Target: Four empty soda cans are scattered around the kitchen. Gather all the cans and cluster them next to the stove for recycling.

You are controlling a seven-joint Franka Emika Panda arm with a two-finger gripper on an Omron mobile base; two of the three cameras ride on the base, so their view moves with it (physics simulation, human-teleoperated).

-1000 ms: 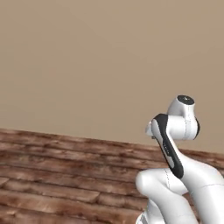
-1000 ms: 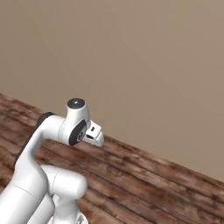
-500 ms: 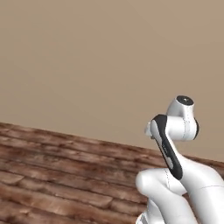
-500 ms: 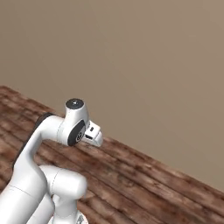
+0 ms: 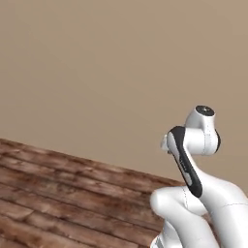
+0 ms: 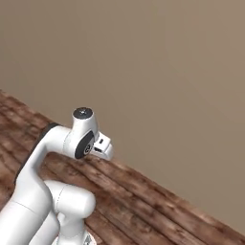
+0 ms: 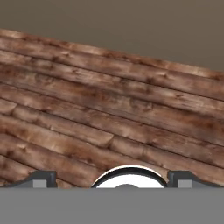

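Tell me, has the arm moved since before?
No, the arm holds its pose. The floor's edge has grown steeper in both base views, so the base is moving.

Even, soft rendered light; wall [image 5: 97,63] dim, floor planks [image 7: 109,113] slightly blurred, shadows perhaps faint.

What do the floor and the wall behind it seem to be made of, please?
The floor looks like wood planks, brown and matte: long boards with grain, knots and dark seams. The wall looks like plain painted plaster, flat beige with no texture or joints; the rendering leaves that open.
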